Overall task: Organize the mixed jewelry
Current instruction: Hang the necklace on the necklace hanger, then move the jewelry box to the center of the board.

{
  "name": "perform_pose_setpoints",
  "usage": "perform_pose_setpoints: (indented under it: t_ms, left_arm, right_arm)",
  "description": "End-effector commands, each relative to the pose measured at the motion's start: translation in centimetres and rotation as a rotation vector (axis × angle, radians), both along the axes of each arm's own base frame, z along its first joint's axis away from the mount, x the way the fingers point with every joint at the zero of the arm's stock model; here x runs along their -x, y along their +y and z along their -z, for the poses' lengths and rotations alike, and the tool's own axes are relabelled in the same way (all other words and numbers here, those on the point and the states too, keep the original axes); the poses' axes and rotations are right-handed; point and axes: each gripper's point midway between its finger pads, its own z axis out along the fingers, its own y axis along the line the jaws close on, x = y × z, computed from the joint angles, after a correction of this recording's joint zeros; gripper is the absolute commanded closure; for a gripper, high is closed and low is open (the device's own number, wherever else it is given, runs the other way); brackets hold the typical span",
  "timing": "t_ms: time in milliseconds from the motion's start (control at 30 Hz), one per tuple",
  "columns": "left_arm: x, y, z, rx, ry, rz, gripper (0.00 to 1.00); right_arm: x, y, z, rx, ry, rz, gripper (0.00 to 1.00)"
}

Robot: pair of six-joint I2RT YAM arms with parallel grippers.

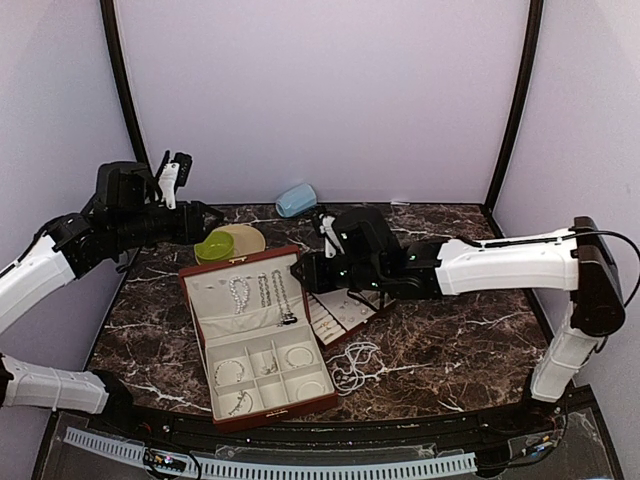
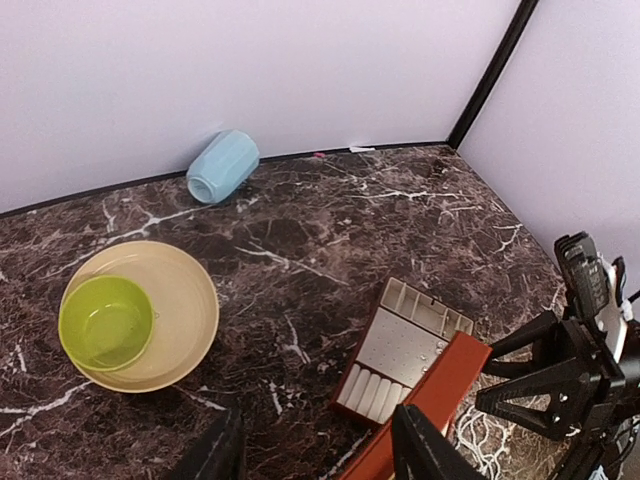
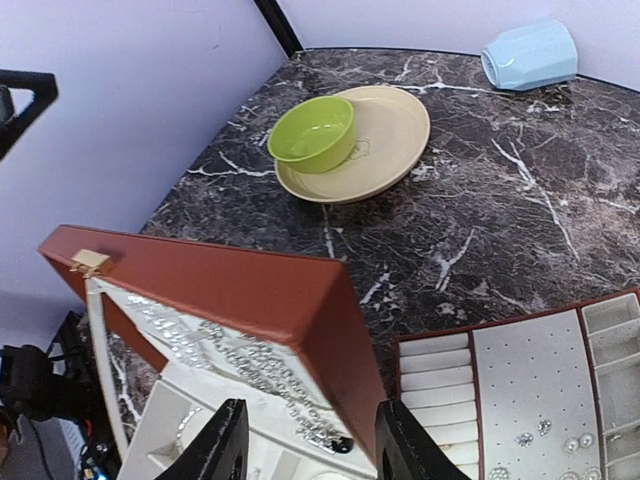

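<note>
L gripper (image 2: 318, 418): fingers spread, nothing btwn them; above table (image 1: 450, 350), by lid edge.
R gripper (image 3: 310, 410): fingers spread, pinching nothing; over lid's right end.
Case (image 1: 275, 412): open, lid (image 3: 230, 290) upright.
Bead strands (image 1: 262, 292): hang on lid's inner face.
Bangles (image 1: 298, 355): in case's bottom compartments.
Loose strand (image 1: 355, 368): on table, just right of case.
Earrings (image 3: 545, 437): on tray (image 3: 520, 360) beside case.
Green bowl (image 1: 213, 246): in beige plate (image 1: 248, 237), behind case.
Blue cup (image 1: 296, 200): on its side, at back.
</note>
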Motion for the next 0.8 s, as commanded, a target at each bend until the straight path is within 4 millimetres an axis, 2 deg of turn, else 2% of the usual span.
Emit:
perform_pose_setpoints:
  t_ms: [0,100,233,467,633,767]
  left_arm:
    - [-0.4,2.4,-1.0,0.011,-0.009,-0.026,0.47]
    - [-1.1,4.0,-1.4,0.016,-0.043,-0.074,0.47]
    - [-1.7,5.9,-1.5,0.006,-0.082,-0.157,0.46]
    - [-1.9,7.5,-1.8,0.000,-0.157,-0.236,0.45]
    - [-1.9,6.6,-1.9,-0.042,-0.202,-0.160,0.42]
    - [-2.2,6.0,-1.3,-0.068,-0.196,-0.127,0.41]
  right_arm:
    - [-2.1,0.1,1.4,0.083,-0.048,0.061,0.56]
    - [-2.7,0.8,2.0,0.100,-0.053,0.069,0.59]
    - [-3.1,1.5,2.6,0.104,-0.044,0.078,0.70]
    - [-4.2,1.5,3.0,0.061,0.003,0.188,0.99]
    - [-4.9,1.6,1.7,0.040,-0.020,0.258,1.00]
    - [-6.2,1.0,0.3,0.026,-0.061,0.355,1.00]
